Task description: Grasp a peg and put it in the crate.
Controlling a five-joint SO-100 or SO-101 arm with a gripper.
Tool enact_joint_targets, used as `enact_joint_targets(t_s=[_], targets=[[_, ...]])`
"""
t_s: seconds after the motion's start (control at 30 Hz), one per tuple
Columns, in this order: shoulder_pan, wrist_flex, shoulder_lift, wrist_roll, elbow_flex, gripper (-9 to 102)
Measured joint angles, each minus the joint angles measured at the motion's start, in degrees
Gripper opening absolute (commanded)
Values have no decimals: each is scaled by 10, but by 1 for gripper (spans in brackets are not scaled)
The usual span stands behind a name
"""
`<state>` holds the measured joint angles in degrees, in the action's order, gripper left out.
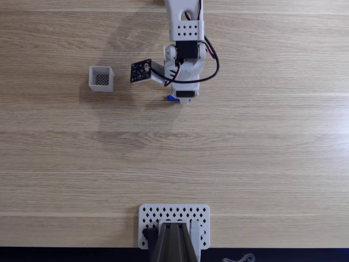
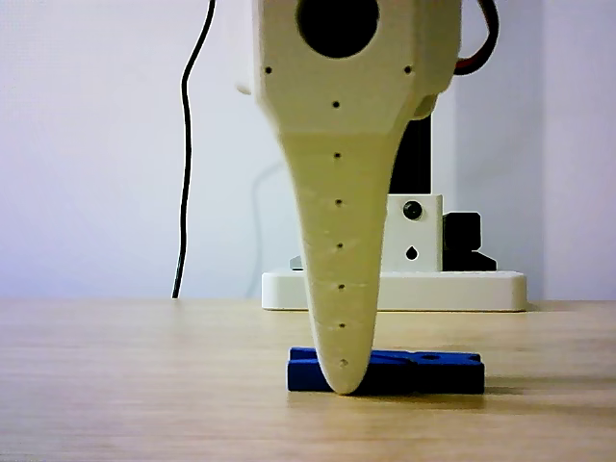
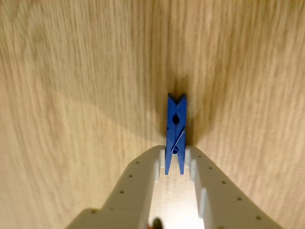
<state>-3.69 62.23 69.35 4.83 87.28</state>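
Observation:
The blue peg (image 3: 176,125) lies flat on the wooden table, its near end between my gripper (image 3: 175,160) fingertips. Both white fingers (image 3: 151,168) press against its sides, so the gripper is shut on the peg. In the other view, one finger (image 2: 339,289) reaches down to the table in front of the peg (image 2: 414,372), which still rests on the wood. In the fixed view, only a bit of the peg (image 1: 172,98) pokes out from under the gripper (image 1: 181,97). The small white crate (image 1: 101,78) stands to the left of the gripper, a short gap away.
A white perforated plate (image 1: 174,221) with a dark mount sits at the table's bottom edge in the fixed view. The arm's white base (image 2: 395,289) and a black cable (image 2: 188,173) stand behind the peg in the other view. Bare wood surrounds the crate.

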Motion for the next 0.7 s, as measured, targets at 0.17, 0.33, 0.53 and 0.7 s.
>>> enact_joint_targets(t_s=[0.17, 0.33, 0.53, 0.7], targets=[[4, -75, 113, 104, 129, 0], [30, -180, 312, 274, 297, 0], [90, -313, 548, 534, 504, 0], [163, -458, 683, 739, 658, 0]])
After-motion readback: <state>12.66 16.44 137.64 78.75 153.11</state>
